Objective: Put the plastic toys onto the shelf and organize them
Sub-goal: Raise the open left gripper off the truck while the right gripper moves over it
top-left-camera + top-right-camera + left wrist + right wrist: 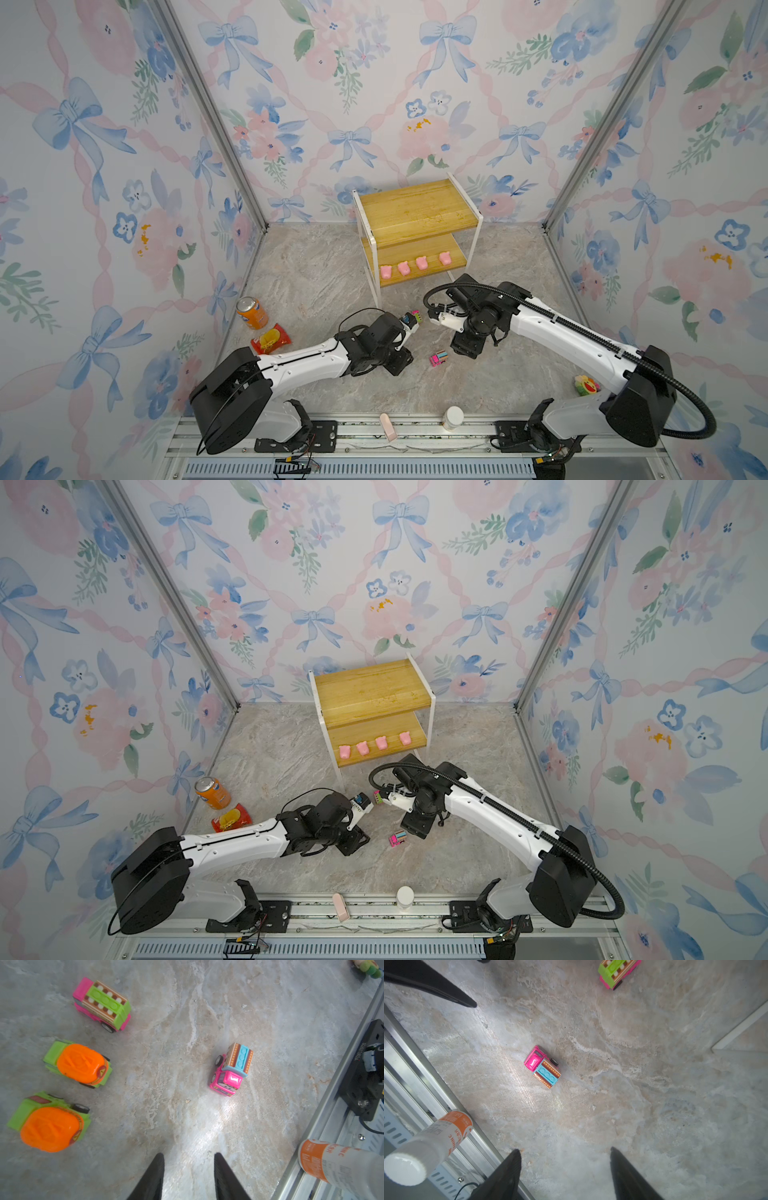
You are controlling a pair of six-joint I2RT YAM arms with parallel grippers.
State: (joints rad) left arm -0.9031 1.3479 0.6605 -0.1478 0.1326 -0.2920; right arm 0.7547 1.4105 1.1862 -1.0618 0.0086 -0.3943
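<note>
The shelf [415, 212] stands at the back with several pink pigs [403, 268] in a row on its lower board. A pink car with a teal top [438, 358] [230, 1070] [543, 1067] sits on the floor between my two grippers. A pink car with a green top [101, 1004] [618, 972] and two orange-and-green cars [79, 1064] [48, 1124] lie in a line beside the left arm. My left gripper [189, 1155] [401, 365] hangs open above bare floor. My right gripper [564, 1150] [463, 351] is open wider, with nothing between its fingers.
An orange can [251, 311] and a red snack bag [271, 338] lie at the left. A flower-shaped toy [585, 384] sits by the right arm's base. A white bottle [453, 417] [425, 1147] and a pink block [387, 426] rest at the front metal rail.
</note>
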